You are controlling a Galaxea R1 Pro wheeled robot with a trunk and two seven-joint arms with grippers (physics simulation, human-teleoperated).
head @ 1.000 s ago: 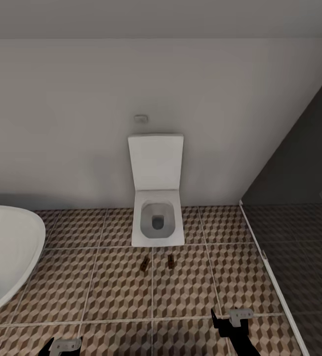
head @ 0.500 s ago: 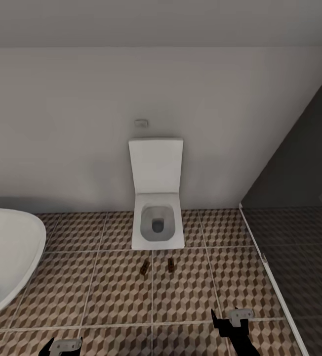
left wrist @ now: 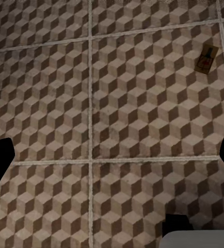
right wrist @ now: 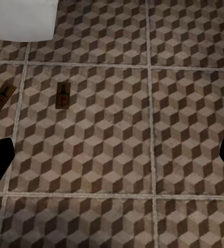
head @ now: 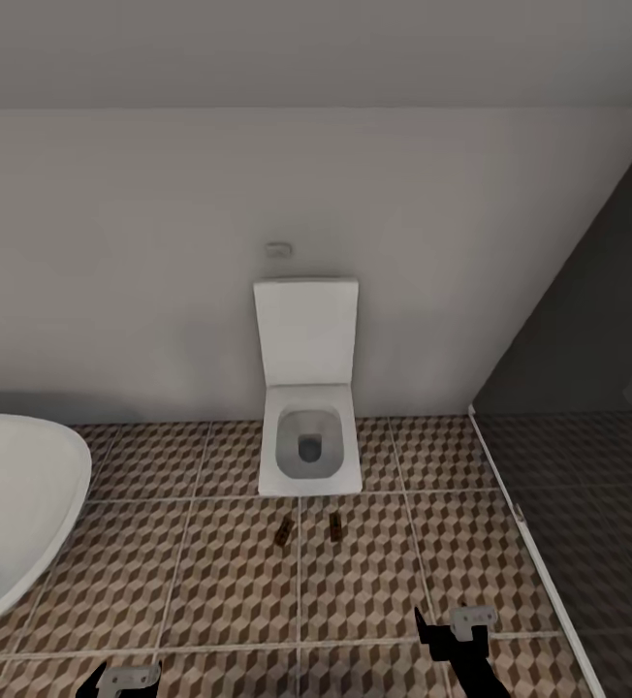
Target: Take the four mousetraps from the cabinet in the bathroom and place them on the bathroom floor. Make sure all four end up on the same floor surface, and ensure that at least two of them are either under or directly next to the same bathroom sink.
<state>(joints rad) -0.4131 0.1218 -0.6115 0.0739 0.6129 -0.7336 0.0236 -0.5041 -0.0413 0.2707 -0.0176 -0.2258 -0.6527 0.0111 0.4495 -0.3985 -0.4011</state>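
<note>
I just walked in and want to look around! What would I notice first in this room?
Probably the white toilet with its lid up, standing against the pale wall in the middle. Next, the floor with its brown cube pattern, and two tiny mousetraps lying side by side just in front of the toilet. A big white tub curves in at the left.

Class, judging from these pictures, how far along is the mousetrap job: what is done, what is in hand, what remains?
Done: two mousetraps lie on the bathroom floor before the toilet. In hand: nothing; left claw and right claw hang open. Left: two more traps, and two by a sink.
</note>
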